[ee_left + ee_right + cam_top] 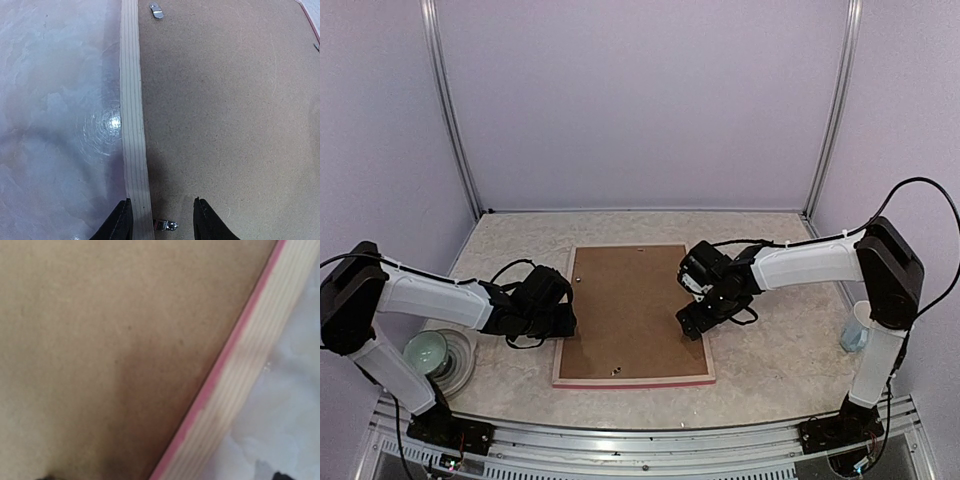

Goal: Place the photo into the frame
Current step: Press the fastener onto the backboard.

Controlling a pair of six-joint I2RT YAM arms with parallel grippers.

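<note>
The frame [638, 379] lies face down mid-table, its pink moulding along the near edge and its pale back rail [131, 100] facing up. A brown backing board [625, 310] fills it. The photo is hidden. My left gripper [565, 322] is at the frame's left edge, open. One finger is outside the rail, the other over the board [225, 100], with a small metal clip [166, 225] between them. My right gripper [692, 323] hovers wide open over the frame's right side, close above the board [100, 340] and the rail [250, 370]. It holds nothing.
A green bowl [425, 352] on a plate [463, 368] stands at the near left, beside the left arm. A pale blue cup [857, 328] stands at the right, by the right arm. A second metal clip [156, 10] sits farther along the left rail. Lilac walls enclose the table.
</note>
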